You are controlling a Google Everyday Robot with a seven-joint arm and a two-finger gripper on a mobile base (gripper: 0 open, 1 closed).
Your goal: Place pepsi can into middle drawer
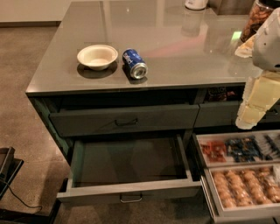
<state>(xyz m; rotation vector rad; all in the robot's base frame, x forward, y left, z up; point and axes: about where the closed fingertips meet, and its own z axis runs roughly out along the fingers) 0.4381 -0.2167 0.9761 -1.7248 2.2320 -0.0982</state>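
The pepsi can (pixel 134 64) lies on its side on the grey countertop (pixel 175 52), just right of a white bowl (pixel 97 56), its silver end facing the front edge. Below it, the middle drawer (pixel 131 186) is pulled open, with a small silvery bar handle and a bare dark interior. My arm's white links (pixel 262 78) hang at the right edge of the view, above the snack drawer and well right of the can. The gripper itself is in the picture.
A shallower drawer with a dark curved handle (pixel 124 121) sits shut above the open one. One drawer with two snack trays stands open at the right. A jar (pixel 258 15) and a white object (pixel 195 4) stand at the counter's back. A dark object with a cable (pixel 8 170) lies on the floor at left.
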